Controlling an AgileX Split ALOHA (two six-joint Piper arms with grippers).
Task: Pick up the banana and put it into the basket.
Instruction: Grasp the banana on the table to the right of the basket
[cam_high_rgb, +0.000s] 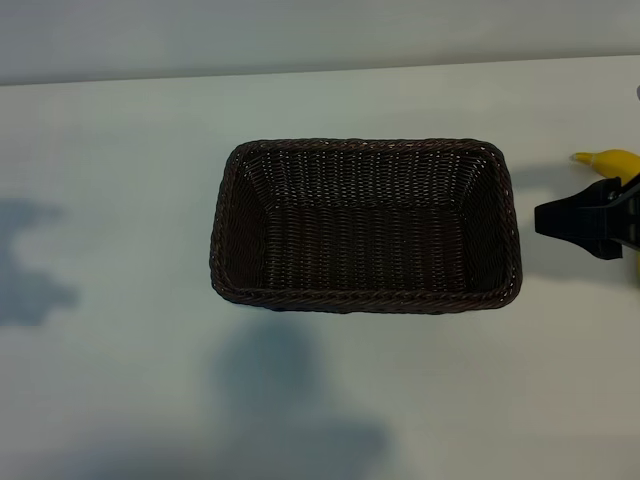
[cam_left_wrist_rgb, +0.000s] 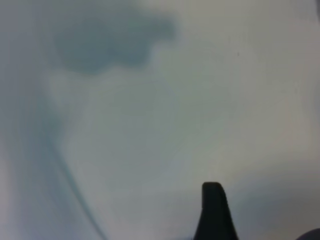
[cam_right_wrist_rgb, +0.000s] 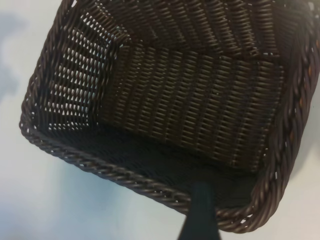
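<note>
Right gripper hangs at the exterior view's right edge, spread wide and gripping nothing that shows, with the banana lying on the table just beside and partly under it, not yet lifted, and the empty basket near its tips, likely so the carry will be short. From the left wrist, the left gripper hovers over bare table, released or clenched I cannot tell. From the right wrist, the basket's open hollow lies straight ahead of the pincer and no banana shows.
</note>
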